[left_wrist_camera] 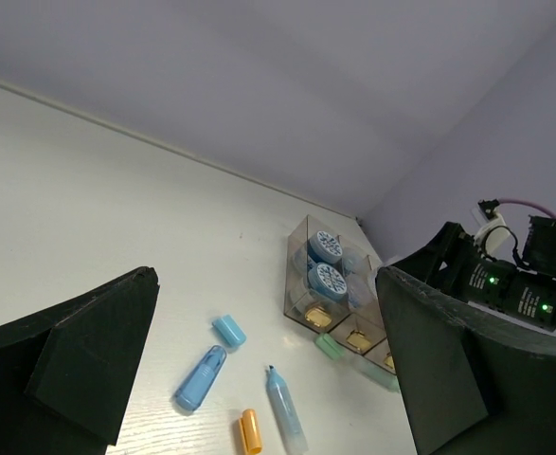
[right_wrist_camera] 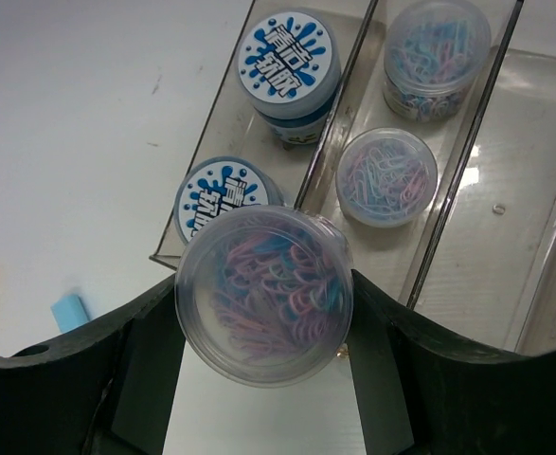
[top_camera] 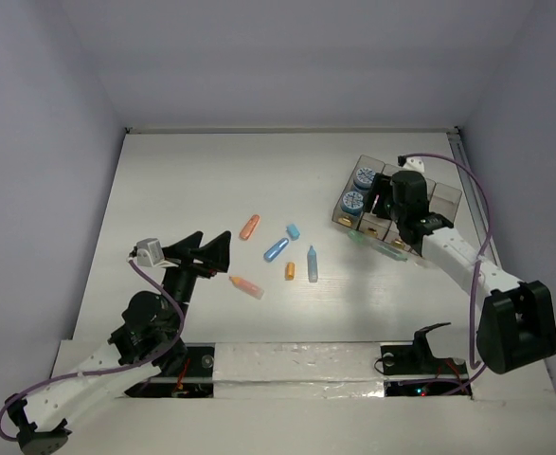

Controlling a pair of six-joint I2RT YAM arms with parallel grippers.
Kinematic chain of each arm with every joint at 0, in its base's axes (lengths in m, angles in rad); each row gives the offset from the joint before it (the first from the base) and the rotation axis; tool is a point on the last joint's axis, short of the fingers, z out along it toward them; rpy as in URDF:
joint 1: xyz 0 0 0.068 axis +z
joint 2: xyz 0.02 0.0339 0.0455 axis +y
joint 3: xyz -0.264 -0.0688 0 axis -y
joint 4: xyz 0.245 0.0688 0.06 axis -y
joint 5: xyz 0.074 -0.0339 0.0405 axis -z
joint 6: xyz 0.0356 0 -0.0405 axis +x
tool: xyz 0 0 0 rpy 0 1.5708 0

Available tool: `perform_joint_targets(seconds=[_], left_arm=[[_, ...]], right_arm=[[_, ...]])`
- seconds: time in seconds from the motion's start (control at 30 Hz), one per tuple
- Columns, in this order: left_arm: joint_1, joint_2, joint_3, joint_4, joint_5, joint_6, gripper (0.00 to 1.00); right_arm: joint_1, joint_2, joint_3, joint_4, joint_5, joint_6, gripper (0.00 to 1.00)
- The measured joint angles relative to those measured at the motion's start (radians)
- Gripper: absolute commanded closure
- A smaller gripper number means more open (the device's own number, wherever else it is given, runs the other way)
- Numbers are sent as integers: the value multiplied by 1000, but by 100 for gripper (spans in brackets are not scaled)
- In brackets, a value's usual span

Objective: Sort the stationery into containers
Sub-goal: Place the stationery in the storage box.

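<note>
Near the left of the table, the left gripper [top_camera: 213, 243] hovers with its 2 fingers [left_wrist_camera: 88, 360] spread wide and nothing between them. Just right of its tips, and a little nearer, lies an orange stick with a pale end [top_camera: 246, 285], apart from the claw.

Further right, around the middle of the table, a short orange piece [top_camera: 290, 270] lies just left of a slim blue stick [top_camera: 313, 263] with a pointed tip. Beyond them lie a fatter blue stick [top_camera: 277, 249], a loose blue cap [top_camera: 293, 230] and, farthest, a second orange stick [top_camera: 249, 227]. None of these touch.

To the right, a pale green stick [top_camera: 358, 237] lies at the near corner of the clear organiser box [top_camera: 445, 194]. Another pale stick [top_camera: 391, 252] sits beside it, close under the right arm.

The right gripper [right_wrist_camera: 263, 289] is clamped on a round clear tub of pink and blue paper clips [right_wrist_camera: 259, 322], with 1 finger on each side. It holds the tub above the near end of the box. The tub seems to hang over the divider between the 2 leftmost compartments, though the wrist view does not settle that.

In the leftmost compartment stand 2 tubs with blue-and-white printed lids, the near one [right_wrist_camera: 211, 194] partly hidden by the held tub and the far one [right_wrist_camera: 290, 57] in plain view. The next compartment holds 2 more clear tubs of clips, 1 near [right_wrist_camera: 386, 177] and 1 far [right_wrist_camera: 436, 52].
</note>
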Motion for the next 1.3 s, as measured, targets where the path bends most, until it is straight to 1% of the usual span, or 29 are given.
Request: perform_joint_targets(seconds=[0.23, 0.8, 1.03, 1.23, 1.3], left_arm=[[0, -6, 0, -1, 0, 0, 1], [0, -8, 0, 0, -3, 0, 1], [0, -8, 0, 0, -3, 0, 1], [0, -8, 0, 0, -6, 0, 1], [0, -8, 0, 0, -7, 0, 1]], right_arm=[[-18, 67, 0, -13, -1, 1, 55], [-53, 70, -2, -29, 0, 1, 52], [-53, 82, -17, -29, 0, 1, 46], [-53, 119, -19, -28, 6, 1, 44], [-53, 119, -19, -27, 6, 1, 42]])
